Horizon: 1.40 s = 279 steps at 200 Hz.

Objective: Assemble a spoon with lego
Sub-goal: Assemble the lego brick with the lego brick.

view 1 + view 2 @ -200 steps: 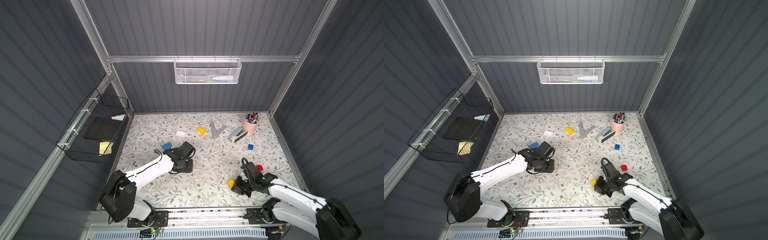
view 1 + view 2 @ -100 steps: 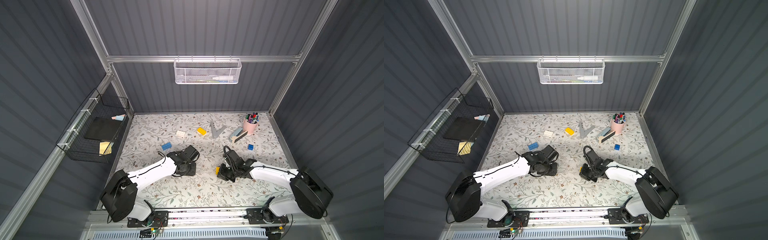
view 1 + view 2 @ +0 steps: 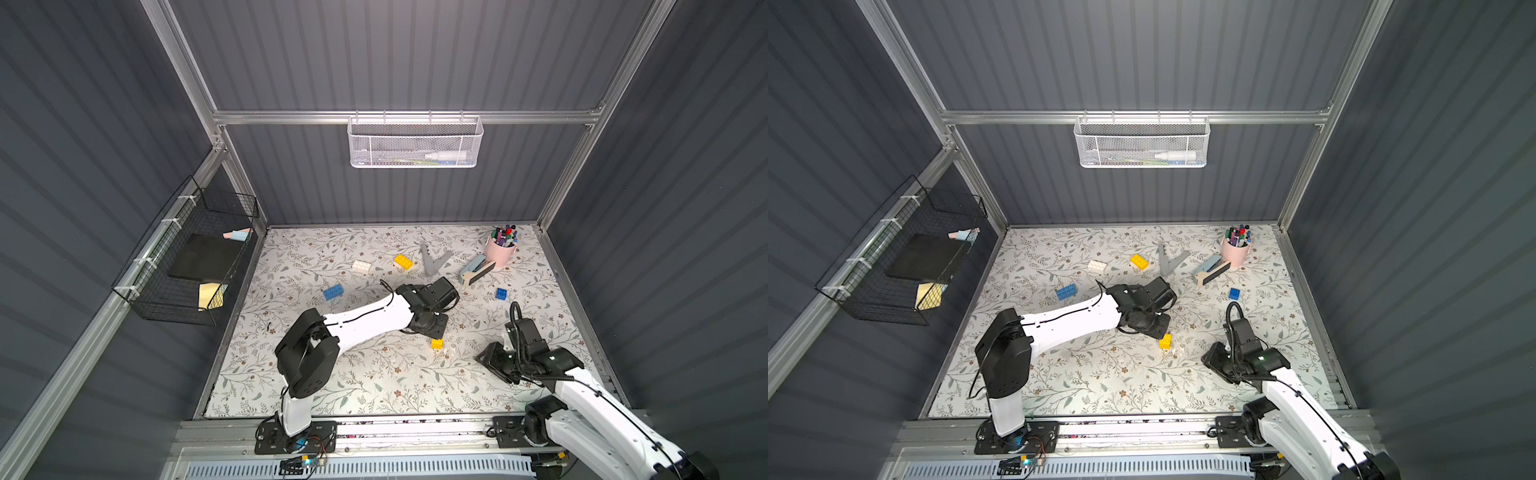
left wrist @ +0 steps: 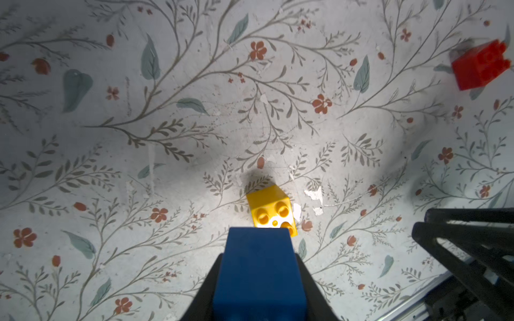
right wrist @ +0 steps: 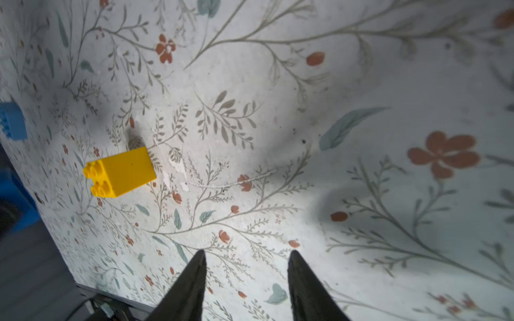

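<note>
Nearest the base rail, the right pincer point(image 5: 247, 253) hangs low over the worktop point(image 3: 374, 386), jaws apart and empty. Just beyond it a yellow brick point(image 3: 436, 343) lies alone, tipped on its side, its studs facing the left pincer point(image 4: 258, 280). That pincer is clamped on a blue brick point(image 4: 258, 247), held close to the yellow one; whether the two touch I cannot tell. Further back lie more bricks, well apart: a blue oblong point(image 3: 333, 291), a small blue point(image 3: 501, 294), a white point(image 3: 361, 266) and a yellow oblong point(image 3: 403, 262) near a grey V point(image 3: 434, 262).

No spoon exists yet; nothing is joined. The step looks like the first join, blue onto yellow. The next move probably calls for squaring the blue brick's hollow face to the yellow studs, with the right pincer bracing the yellow so it does not slide.

The blue brick's studs and underside are out of sight. A red brick point(image 4: 479, 65) shows only in the left wrist view; in both top views the right arm seems to cover it.
</note>
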Available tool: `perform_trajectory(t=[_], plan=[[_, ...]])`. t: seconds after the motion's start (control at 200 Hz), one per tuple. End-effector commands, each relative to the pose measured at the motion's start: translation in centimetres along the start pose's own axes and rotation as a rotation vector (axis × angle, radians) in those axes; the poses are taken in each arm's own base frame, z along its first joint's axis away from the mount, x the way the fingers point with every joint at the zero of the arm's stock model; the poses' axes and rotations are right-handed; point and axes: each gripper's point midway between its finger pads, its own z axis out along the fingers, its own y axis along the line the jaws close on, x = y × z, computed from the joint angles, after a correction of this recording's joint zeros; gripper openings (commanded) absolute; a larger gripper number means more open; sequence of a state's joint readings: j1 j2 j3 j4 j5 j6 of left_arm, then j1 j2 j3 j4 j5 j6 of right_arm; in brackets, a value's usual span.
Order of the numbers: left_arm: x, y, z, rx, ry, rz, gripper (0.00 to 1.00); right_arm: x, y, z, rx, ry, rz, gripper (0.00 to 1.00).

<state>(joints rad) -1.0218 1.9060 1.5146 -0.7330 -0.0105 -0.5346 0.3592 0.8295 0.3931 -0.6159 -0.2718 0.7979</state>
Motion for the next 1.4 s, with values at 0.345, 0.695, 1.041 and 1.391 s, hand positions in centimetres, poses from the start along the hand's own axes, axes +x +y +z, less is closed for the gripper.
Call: perform_trajectory(t=[0.345,0.695,1.041,1.391], plan=[[0.8,-1.3,1.2,-0.088,0.062,0.021,0.30,1.0,-0.1,1.4,-0.009,0.135,0.031,0.81],[0.5,-0.9,2.2,-0.138,0.072,0.009,0.30,1.4,-1.0,1.6,-0.023,0.122,0.031,0.83],[0.6,-0.8,2.9,-0.150,0.081,-0.028,0.30,1.5,-0.9,1.5,-0.027,0.121,0.030,0.84],[0.3,-1.2,2.8,-0.134,0.061,-0.084,0.31,1.5,-1.0,1.7,-0.026,0.125,0.025,0.84]])
